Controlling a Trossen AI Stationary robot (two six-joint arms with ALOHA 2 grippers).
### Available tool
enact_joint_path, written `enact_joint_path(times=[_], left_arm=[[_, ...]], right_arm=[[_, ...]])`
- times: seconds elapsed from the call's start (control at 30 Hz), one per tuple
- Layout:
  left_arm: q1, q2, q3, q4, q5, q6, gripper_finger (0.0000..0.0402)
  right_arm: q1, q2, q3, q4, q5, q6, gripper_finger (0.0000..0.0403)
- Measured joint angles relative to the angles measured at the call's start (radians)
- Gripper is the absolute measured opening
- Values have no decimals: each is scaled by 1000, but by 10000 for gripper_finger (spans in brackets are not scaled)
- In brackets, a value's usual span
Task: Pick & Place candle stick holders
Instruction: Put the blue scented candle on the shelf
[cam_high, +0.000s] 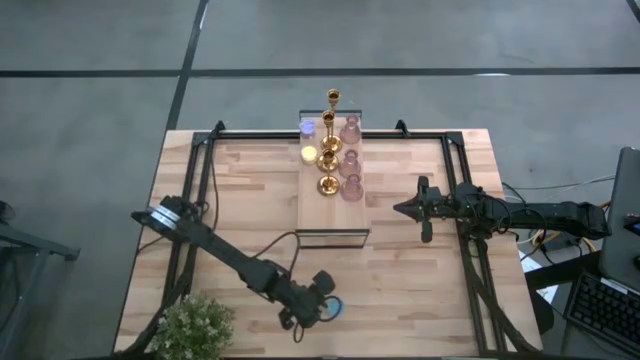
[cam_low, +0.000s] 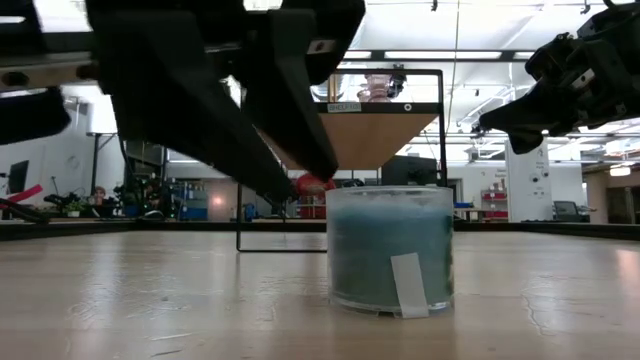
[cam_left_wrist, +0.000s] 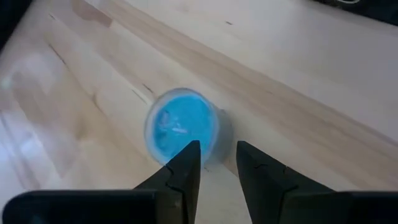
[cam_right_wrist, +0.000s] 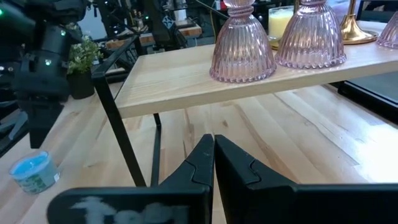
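A small blue round cup (cam_high: 333, 308) stands upright on its base on the table near the front edge; it also shows in the low view (cam_low: 390, 250) and the left wrist view (cam_left_wrist: 183, 127). My left gripper (cam_left_wrist: 217, 152) is narrowly open just above and beside the cup's rim, its fingertips (cam_low: 318, 172) slanting down toward it. Three gold holders (cam_high: 328, 130), three pink ones (cam_high: 350, 160), a purple cup (cam_high: 307, 127) and a yellow cup (cam_high: 309, 153) stand on a raised wooden shelf (cam_high: 330, 215). My right gripper (cam_high: 402, 210) is shut and empty, hovering right of the shelf.
The shelf rests on a black wire frame (cam_right_wrist: 118, 124) at the table's middle back. A green leafy plant (cam_high: 195, 325) stands at the front left corner. Black frame rails (cam_high: 470, 250) run along the table's sides. Bare wood lies between the shelf and the blue cup.
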Motion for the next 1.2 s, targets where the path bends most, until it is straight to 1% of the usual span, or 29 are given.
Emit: enact_joint_path(times=[0.13,0.27,0.43,0.67,0.97,1.2], left_arm=[[0,18,8,2,-6,38,108],[-1,25,8,3,-33,64,108],[-1,31,8,4,-35,117,108],[-3,32,6,1,-35,133,104],[-3,33,6,1,-34,173,64],[-3,34,5,0,-47,165,9]], right_arm=[[0,0,0,0,0,0,8],[0,0,0,0,0,0,8],[0,1,0,0,0,0,8],[0,1,0,0,0,0,8],[0,1,0,0,0,0,8],[0,1,0,0,0,0,8]])
